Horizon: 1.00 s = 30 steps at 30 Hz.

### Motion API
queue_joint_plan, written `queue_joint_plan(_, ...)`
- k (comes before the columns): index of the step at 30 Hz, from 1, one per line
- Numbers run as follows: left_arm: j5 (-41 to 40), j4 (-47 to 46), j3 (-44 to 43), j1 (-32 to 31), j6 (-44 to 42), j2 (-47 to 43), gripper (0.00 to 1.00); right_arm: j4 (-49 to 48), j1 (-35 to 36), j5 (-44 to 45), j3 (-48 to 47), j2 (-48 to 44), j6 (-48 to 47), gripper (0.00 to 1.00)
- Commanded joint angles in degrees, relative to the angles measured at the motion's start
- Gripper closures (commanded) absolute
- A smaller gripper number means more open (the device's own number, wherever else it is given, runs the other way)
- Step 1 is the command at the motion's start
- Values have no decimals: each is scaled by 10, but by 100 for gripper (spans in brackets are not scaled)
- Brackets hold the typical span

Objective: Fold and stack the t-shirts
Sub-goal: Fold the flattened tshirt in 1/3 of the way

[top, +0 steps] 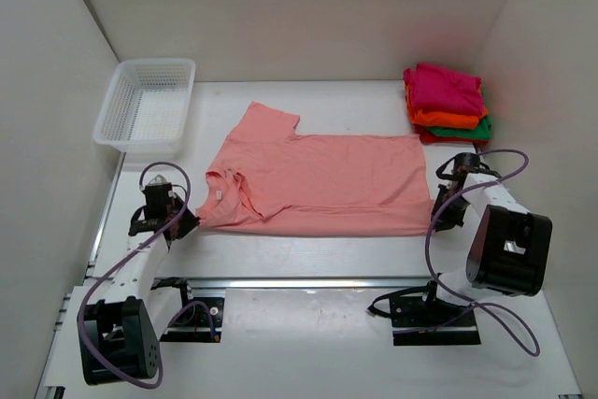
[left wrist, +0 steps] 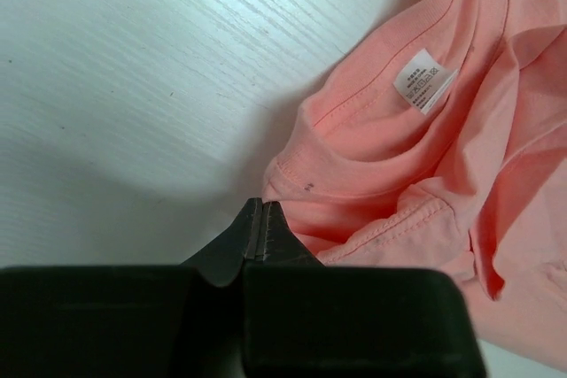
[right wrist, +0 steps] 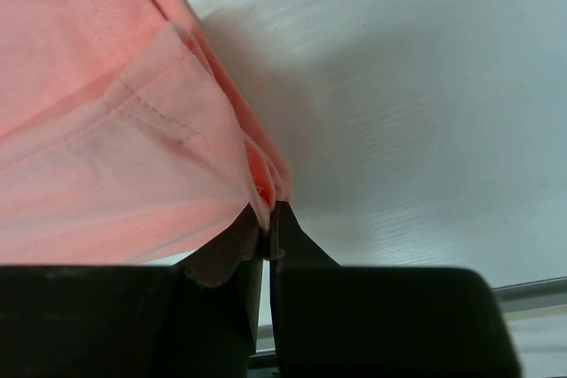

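Stack of folded t-shirts (top: 447, 102) done; salmon-pink shirt (top: 327, 179) partly folded, right end effector (right wrist: 268, 219) clamping its hem, left end effector (left wrist: 259, 232) pinching its shoulder.

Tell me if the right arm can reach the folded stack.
Likely yes: nothing lies between the right gripper and the stack, but it must first release the salmon-pink shirt hem.

On the counter (top: 308, 254), spread t-shirt (top: 327, 179) at the middle with collar to the left and hem to the right, left end effector (left wrist: 259, 227) pinching its near-left shoulder, right end effector (right wrist: 268, 223) pinching its near-right corner, stack of folded t-shirts (top: 447, 100) at far right, mesh basket (top: 110, 119) at far left.
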State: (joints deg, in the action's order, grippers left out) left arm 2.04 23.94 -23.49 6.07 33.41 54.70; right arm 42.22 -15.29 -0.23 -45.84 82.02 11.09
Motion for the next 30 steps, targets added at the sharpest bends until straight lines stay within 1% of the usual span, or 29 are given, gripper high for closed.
queue_joint_plan(1, -41, 18, -27, 4, -17, -13, 100, 18, -1, 38, 4, 16, -18, 100)
queue_joint_plan(5, -26, 30, -30, -1, -17, 8, 100, 16, -8, 45, 2, 4, -16, 100)
queue_joint_plan(6, -24, 24, -31, 3, -18, 9, 99, 16, -11, 44, 2, -1, -14, 95)
queue_joint_plan(7, -24, 27, -31, -2, -19, 5, 94, 18, -12, 47, 7, -8, -16, 92)
queue_joint_plan(8, -23, 22, -31, 1, -12, 0, 84, 16, -14, 49, 3, -12, -14, 84)
queue_joint_plan(9, -22, 15, -27, 4, -12, -13, 79, 16, -15, 49, 4, -19, -13, 77)
queue_joint_plan(11, -25, 8, -31, 7, -1, -34, 75, 21, -6, 57, -3, -37, -17, 72)
queue_joint_plan(15, -31, -6, -62, -3, 12, -49, 71, 30, 19, 68, -37, -59, -14, 68)
queue_joint_plan(18, 7, -32, -93, -7, 3, -11, 71, 31, 40, 68, -69, -84, -22, 66)
queue_joint_plan(19, 40, -57, -104, -16, -4, 20, 72, 24, 67, 51, -82, -110, -34, 66)
queue_joint_plan(20, 48, -72, -111, -28, -5, 29, 72, 19, 82, 41, -88, -118, -40, 67)
queue_joint_plan(22, 56, -96, -135, -45, -13, 84, 73, -34, 148, -37, -87, -154, -54, 67)
queue_joint_plan(23, 64, -107, -145, -53, -13, 98, 74, -67, 187, -62, -80, -163, -46, 67)
queue_joint_plan(24, 73, -114, -152, -54, -9, 126, 74, -89, 210, -100, -74, -173, -42, 67)
queue_joint_plan(25, 81, -130, -161, -53, 2, 142, 73, -136, 256, -112, -59, -179, -33, 67)
queue_joint_plan(26, 105, -137, -168, -53, 9, 168, 72, -161, 284, -128, -54, -187, -26, 67)
queue_joint_plan(27, 122, -154, -177, -52, 28, 193, 70, -208, 333, -124, -37, -190, -11, 67)
queue_joint_plan(28, 132, -166, -182, -68, 36, 201, 67, -231, 354, -124, -31, -186, -6, 66)
queue_joint_plan(30, 139, -183, -198, -79, 64, 231, 64, -316, 413, -144, -2, -169, 1, 63)
